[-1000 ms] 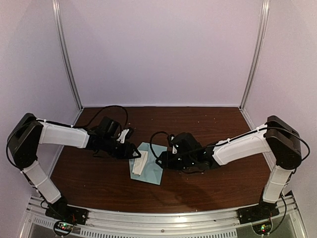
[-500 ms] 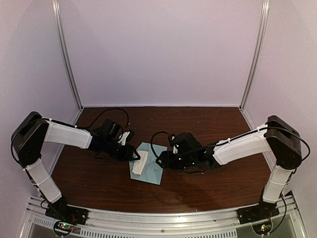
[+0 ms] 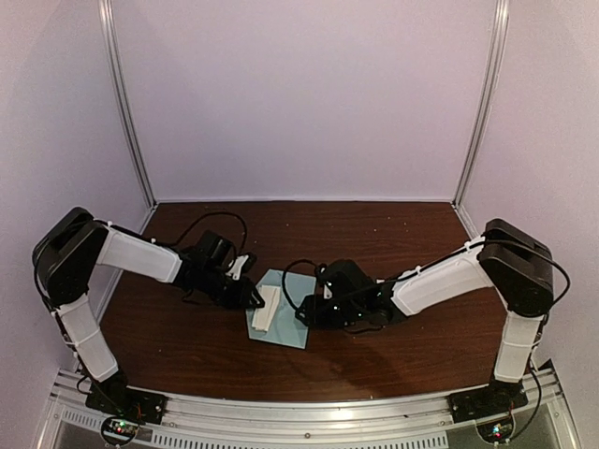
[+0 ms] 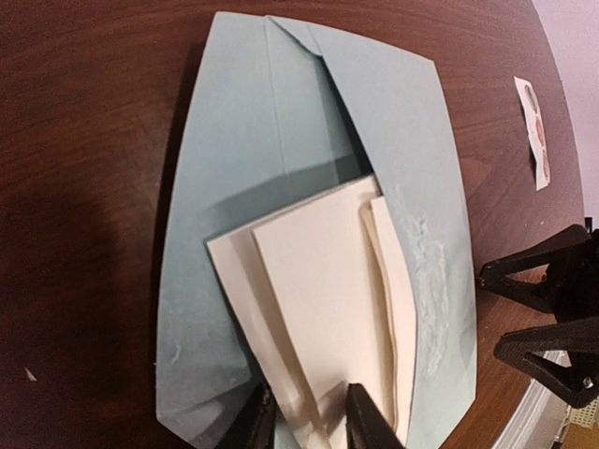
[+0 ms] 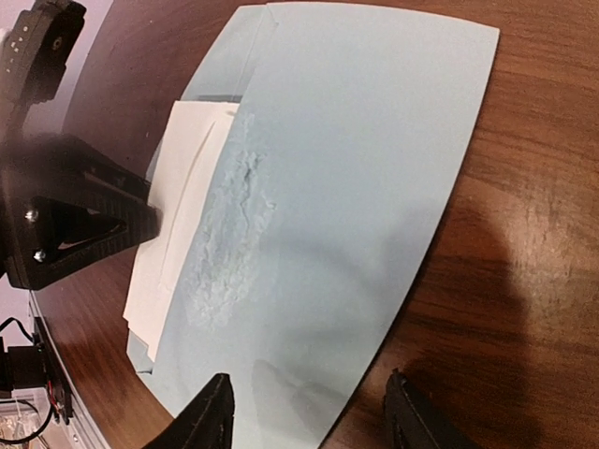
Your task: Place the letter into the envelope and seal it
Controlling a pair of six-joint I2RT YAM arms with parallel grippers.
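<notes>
The light blue envelope (image 3: 285,323) lies flat on the brown table, mid-front. The folded cream letter (image 4: 323,281) rests on it, one long edge tucked under the envelope's upper panel (image 5: 356,159), which has a roughened patch. My left gripper (image 4: 311,423) has its jaws narrow, closing on the near end of the letter (image 3: 265,307) between them. My right gripper (image 5: 309,421) stands open low over the envelope's opposite edge, one finger above the paper and one above the wood, with nothing between them.
A small white sticker strip (image 4: 533,131) lies on the table beyond the envelope. The two grippers face each other closely across the envelope: right fingers (image 4: 547,318), left gripper body (image 5: 75,220). Bare brown table surrounds it, with pale walls at the back and sides.
My left gripper has lowered onto the letter's end and its jaws have narrowed on it. The right gripper has lowered a little over the envelope's edge.
</notes>
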